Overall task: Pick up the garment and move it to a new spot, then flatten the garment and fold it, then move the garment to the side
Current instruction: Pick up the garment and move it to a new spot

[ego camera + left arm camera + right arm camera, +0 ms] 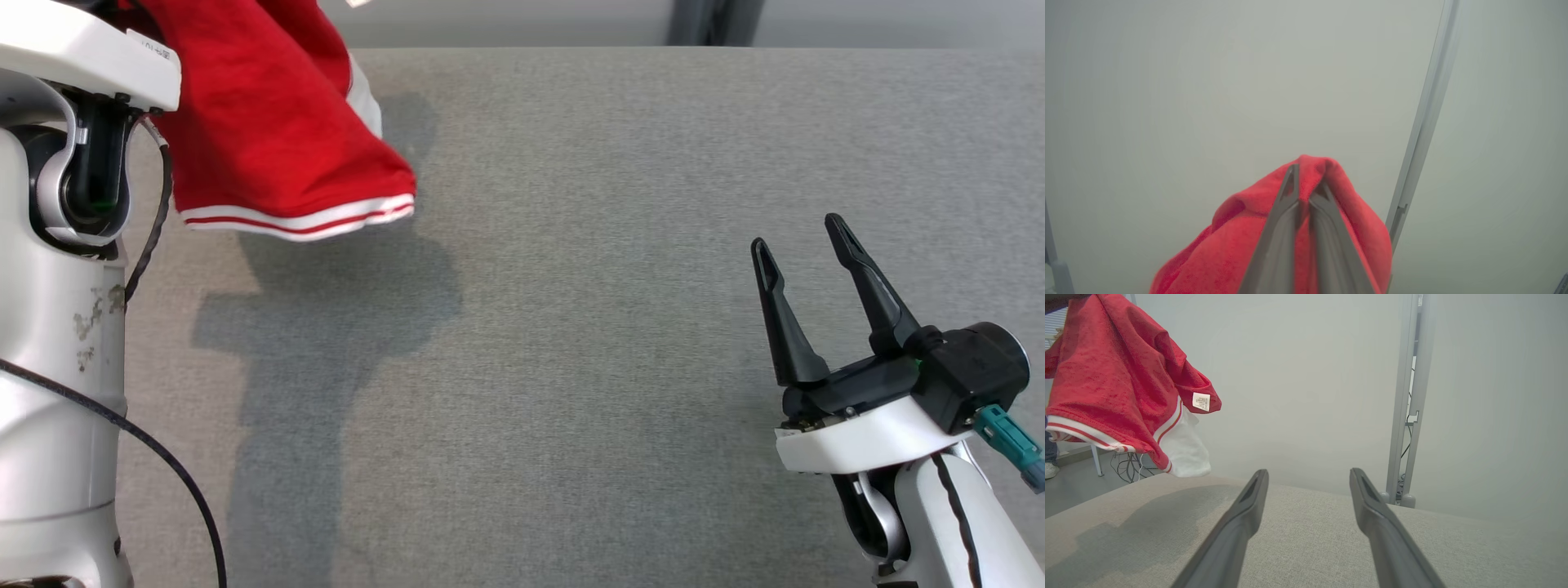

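Note:
The garment (269, 122) is red with white and red striped trim and a white part. It hangs in the air above the far left of the grey table (588, 327), clear of the surface, also seen as the garment (1114, 384) in the right wrist view. My left gripper (1306, 175) is shut on a bunched fold of the garment (1224, 253), red cloth wrapping both fingers. My right gripper (800, 233) stands open and empty over the table's right side, far from the cloth; its fingers (1249, 498) point across the table.
My pale left arm (57, 286) with a black cable fills the left edge. A grey metal post (1408, 404) stands beyond the table's far edge. A person's shoe (1051, 470) and loose cables (1126, 465) are on the floor at far left.

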{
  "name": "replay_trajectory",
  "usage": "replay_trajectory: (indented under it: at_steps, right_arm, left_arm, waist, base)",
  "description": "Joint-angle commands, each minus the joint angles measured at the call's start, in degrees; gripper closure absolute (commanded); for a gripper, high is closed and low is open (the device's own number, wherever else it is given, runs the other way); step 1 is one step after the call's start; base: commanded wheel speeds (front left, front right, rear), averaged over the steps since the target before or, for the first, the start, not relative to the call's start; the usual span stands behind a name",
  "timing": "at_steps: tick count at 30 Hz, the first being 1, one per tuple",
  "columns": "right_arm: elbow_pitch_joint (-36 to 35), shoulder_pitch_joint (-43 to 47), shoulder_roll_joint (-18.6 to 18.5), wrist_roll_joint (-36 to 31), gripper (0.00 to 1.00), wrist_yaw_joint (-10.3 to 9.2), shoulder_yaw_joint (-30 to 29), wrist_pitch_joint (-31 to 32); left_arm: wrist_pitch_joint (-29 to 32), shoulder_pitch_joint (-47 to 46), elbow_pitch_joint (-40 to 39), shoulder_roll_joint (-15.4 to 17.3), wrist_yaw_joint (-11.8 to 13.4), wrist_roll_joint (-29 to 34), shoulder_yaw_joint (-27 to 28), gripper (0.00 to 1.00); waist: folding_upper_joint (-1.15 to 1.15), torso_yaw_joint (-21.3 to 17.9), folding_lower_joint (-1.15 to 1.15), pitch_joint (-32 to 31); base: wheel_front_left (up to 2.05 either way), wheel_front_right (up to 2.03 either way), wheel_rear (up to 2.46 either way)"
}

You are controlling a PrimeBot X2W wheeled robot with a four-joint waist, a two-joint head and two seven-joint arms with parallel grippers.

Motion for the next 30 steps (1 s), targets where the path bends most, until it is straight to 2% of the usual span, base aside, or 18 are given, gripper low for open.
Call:
replay_trajectory:
  at_steps: [1, 8, 12, 14, 21, 28, 30]
  right_arm:
    - [0.5, 0.4, 0.0, 0.4, 0.0, -0.02, -0.4, -0.4]
    - [0.2, 0.1, 1.0, 0.5, 0.0, -0.02, -1.5, -0.6]
    - [-0.3, -0.4, 1.2, 0.7, 0.0, -0.02, -1.6, -0.7]
    - [-0.7, -0.7, 1.4, 0.9, 0.0, -0.02, -1.6, -0.7]
    - [-1.4, -1.7, 2.0, 1.2, 0.0, -0.02, -1.6, -0.6]
    - [-1.6, -2.6, 2.5, 1.4, 0.0, -0.02, -2.0, -0.6]
    - [-1.6, -2.5, 2.6, 1.3, 0.0, -0.02, -2.5, -0.6]
  left_arm:
    - [1.2, 1.3, -3.2, 0.0, 1.0, 0.1, -0.1, 1.0]
    - [7.0, 5.9, -14.9, -2.6, 3.9, 0.5, -3.9, 1.0]
    - [8.5, 7.9, -17.3, -3.4, 4.7, 3.0, -7.6, 1.0]
    - [9.1, 9.4, -17.6, -5.0, 5.1, 3.9, -10.3, 1.0]
    - [7.2, 13.7, -12.7, -9.3, 5.5, 5.9, -19.6, 1.0]
    - [2.2, 13.3, -3.5, -10.4, 6.3, 9.2, -30.8, 1.0]
    - [0.6, 13.2, -1.9, -10.5, 6.7, 7.7, -34.3, 1.0]
  waist:
    - [0.0, -1.7, 0.0, -0.8]
    - [0.0, -4.9, 0.0, -0.4]
    - [0.0, -6.5, 0.0, 0.3]
    - [0.0, -7.6, 0.0, 0.9]
    - [0.0, -11.8, 0.0, 3.3]
    - [0.0, -16.0, 0.0, 5.1]
    - [0.0, -16.8, 0.0, 5.1]
  base:
    - [0.0, 0.0, 0.0]
    - [0.0, 0.0, 0.0]
    - [0.0, 0.0, 0.0]
    - [0.0, 0.0, 0.0]
    - [0.0, 0.0, 0.0]
    - [0.0, 0.0, 0.0]
    - [0.0, 0.0, 0.0]
